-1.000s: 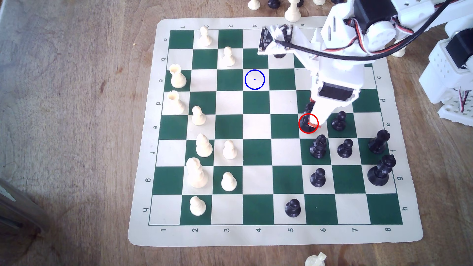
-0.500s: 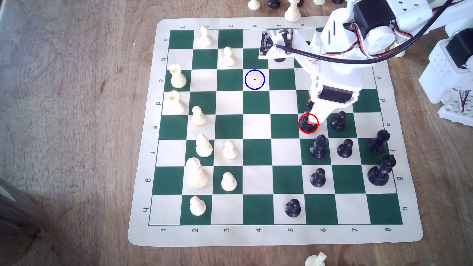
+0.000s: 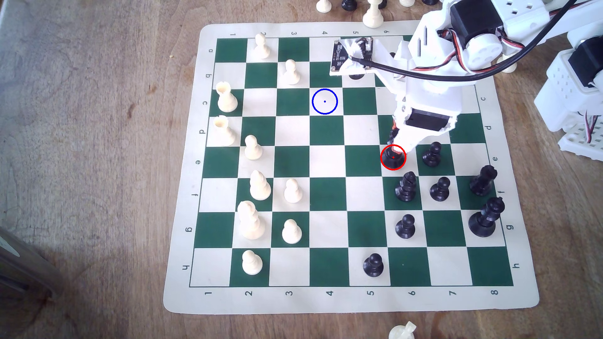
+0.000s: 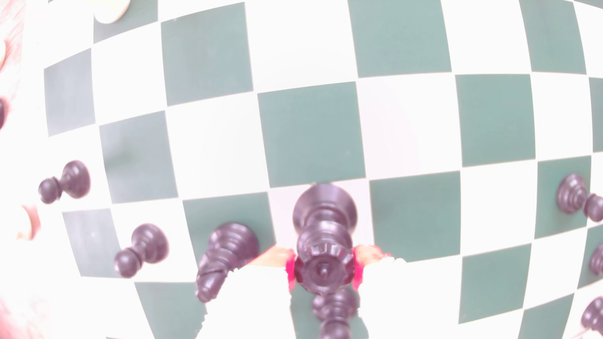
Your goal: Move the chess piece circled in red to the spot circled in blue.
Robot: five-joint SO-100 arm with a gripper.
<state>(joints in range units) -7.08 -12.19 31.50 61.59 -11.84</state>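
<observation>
Gripper [image 4: 324,270] is pinching the black queen [image 4: 323,241] at its crown, red pads [image 4: 358,272] tight on both sides, piece upright with its base on the red-ringed cream square [image 3: 398,166] toward the exterior view's right. You've got a black bishop [image 3: 405,186] just nearer and a black pawn [image 3: 432,154] just right of it. Your blue-ringed square [image 3: 324,101] sits farther and to the left, well apart and bare.

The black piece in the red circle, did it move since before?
No. The black queen sits inside the red ring on the same cream square as earlier, gripper closed around its crown.
</observation>
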